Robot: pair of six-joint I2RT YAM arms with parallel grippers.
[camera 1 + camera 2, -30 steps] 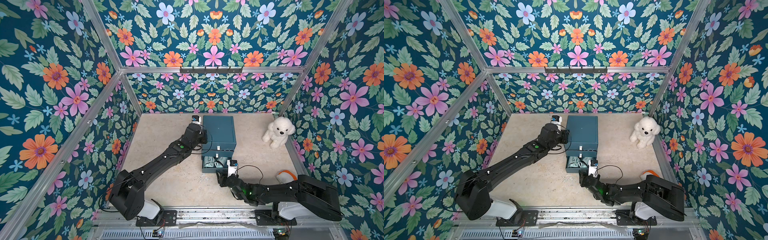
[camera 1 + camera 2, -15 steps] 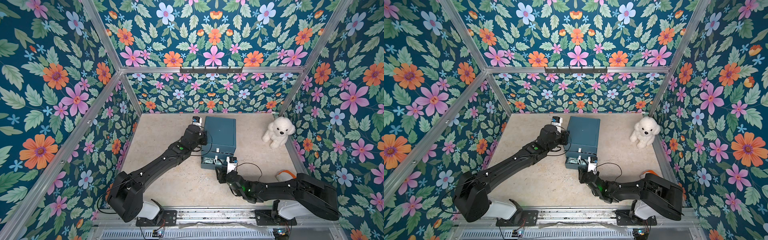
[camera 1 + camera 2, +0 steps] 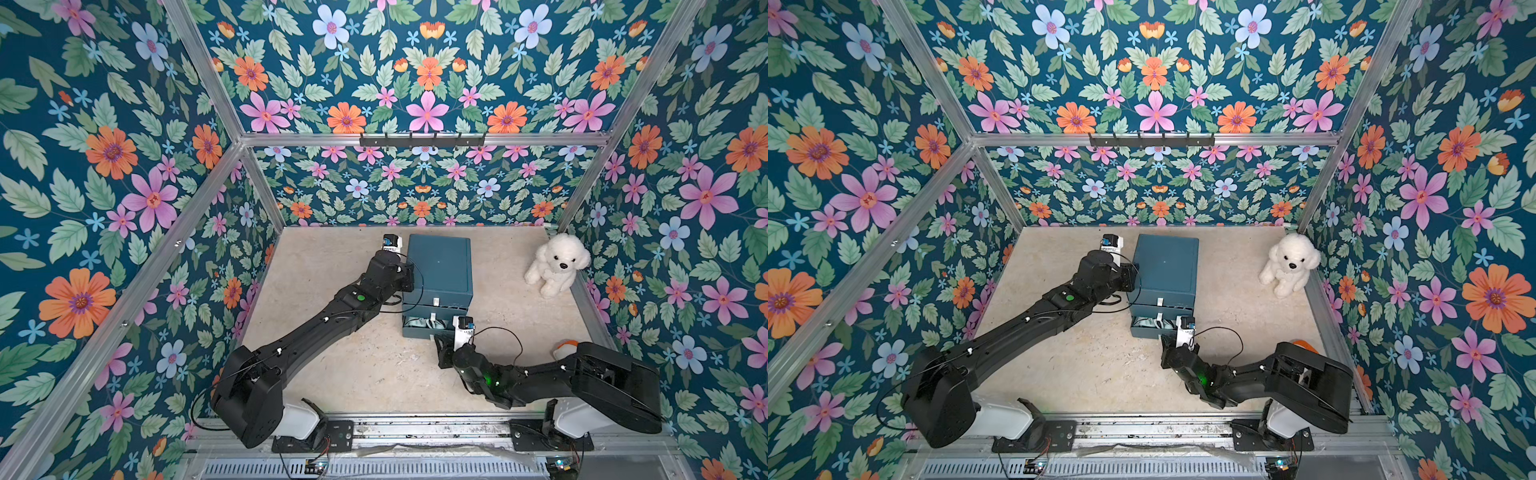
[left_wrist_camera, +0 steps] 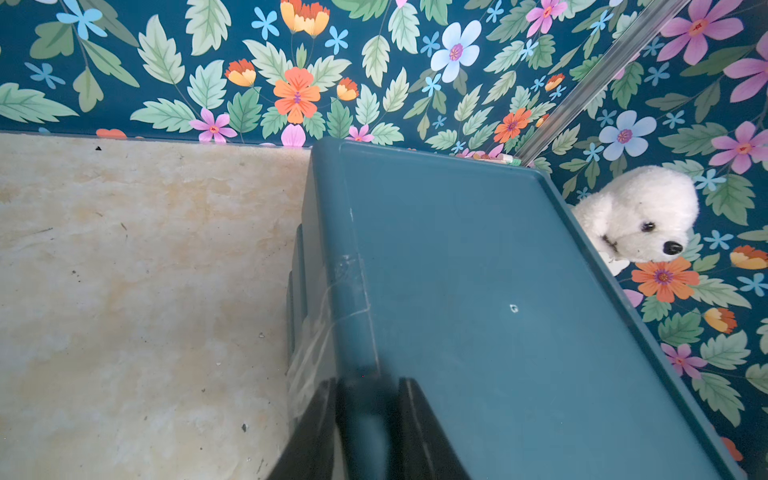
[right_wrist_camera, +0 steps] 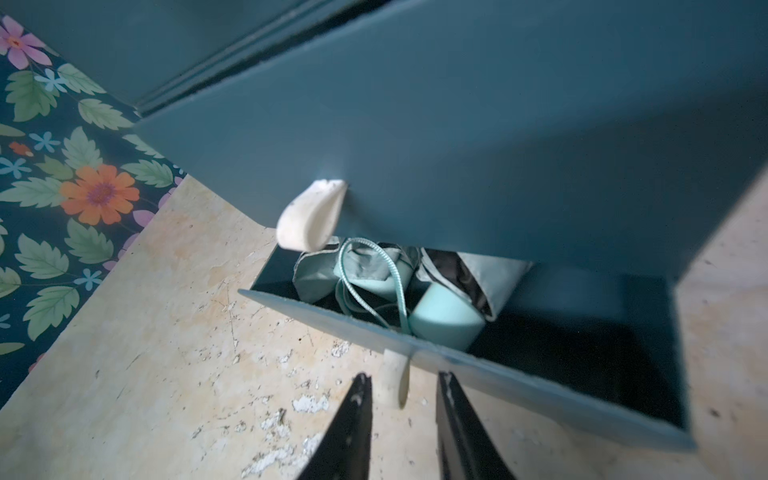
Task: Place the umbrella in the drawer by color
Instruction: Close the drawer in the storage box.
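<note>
A white plush dog (image 3: 556,264) sits upright in the far right corner of the beige marbled floor (image 3: 332,257), against the floral wallpaper (image 3: 124,166). Near the front right, an orange-and-white object (image 3: 564,345) shows only partly. A black hook rail (image 3: 422,140) hangs on the back wall's aluminium bar (image 3: 291,139).

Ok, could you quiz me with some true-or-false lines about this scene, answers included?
1. The bottom drawer stands open with a mint umbrella inside. True.
2. The white plush dog sits on top of the cabinet. False: it sits on the tabletop in the far corner, apart from the cabinet.
3. The right gripper has its jaws open on either side of the drawer's white handle. True.
4. The left gripper reaches into the drawer. False: it is at the cabinet's upper side edge.
</note>
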